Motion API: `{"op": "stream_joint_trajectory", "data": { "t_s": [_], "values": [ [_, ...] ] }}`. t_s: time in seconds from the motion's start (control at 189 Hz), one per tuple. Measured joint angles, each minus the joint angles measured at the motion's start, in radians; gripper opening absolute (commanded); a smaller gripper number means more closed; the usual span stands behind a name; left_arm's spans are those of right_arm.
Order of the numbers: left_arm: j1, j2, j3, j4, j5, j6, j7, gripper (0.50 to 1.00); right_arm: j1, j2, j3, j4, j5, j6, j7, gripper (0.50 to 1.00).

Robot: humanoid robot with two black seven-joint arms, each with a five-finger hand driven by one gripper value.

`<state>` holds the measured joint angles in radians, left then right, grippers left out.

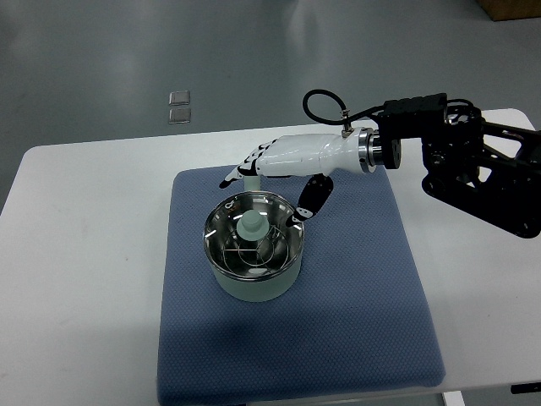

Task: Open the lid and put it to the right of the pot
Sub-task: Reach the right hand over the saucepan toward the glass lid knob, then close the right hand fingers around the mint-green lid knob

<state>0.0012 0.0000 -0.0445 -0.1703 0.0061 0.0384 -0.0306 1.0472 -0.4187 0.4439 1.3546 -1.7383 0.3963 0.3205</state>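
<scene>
- A white table fills most of the picture.
- A blue mat lies on the table, in the middle and lower part of the picture.
- A pale green pot stands on the mat, a little left of the middle of the picture.
- The lid is on top of the pot. It is shiny, and you can see through it to the wire rack inside.
- The lid has a pale knob in its middle. The knob stands up straight.
- The right arm comes in from the right side of the picture. It is black, with a black cable looping over it.
- The right hand is white with black fingertips. It is just above the far edge of the pot, near the middle of the picture.
- The fingers are stretched out flat and point to the left. The thumb hangs down and its tip is right at the lid's right edge.
- The hand is spread out and has nothing in it. It is not on the knob.
- The mat to the right of the pot is bare.
- Two small gray squares lie on the floor past the table, in the upper left of the picture.
- A bit of a brown box shows in the upper right corner.
</scene>
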Motion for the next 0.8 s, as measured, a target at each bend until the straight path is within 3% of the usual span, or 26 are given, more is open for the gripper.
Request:
{"op": "stream_joint_trajectory", "data": {
  "t_s": [0.577, 0.784, 0.8],
  "values": [
    [-0.001, 0.000, 0.000, 0.000, 0.000, 0.000, 0.000, 1.000, 0.081, 0.055, -0.082, -0.003, -0.109, -0.024, -0.021, 0.903],
    [0.000, 0.000, 0.000, 0.000, 0.000, 0.000, 0.000, 1.000, 0.087, 0.054, -0.105, -0.002, -0.127, -0.006, -0.021, 0.881],
    [0.000, 0.000, 0.000, 0.000, 0.000, 0.000, 0.000, 1.000, 0.087, 0.054, -0.105, -0.002, -0.128, -0.005, -0.021, 0.860]
  ]
}}
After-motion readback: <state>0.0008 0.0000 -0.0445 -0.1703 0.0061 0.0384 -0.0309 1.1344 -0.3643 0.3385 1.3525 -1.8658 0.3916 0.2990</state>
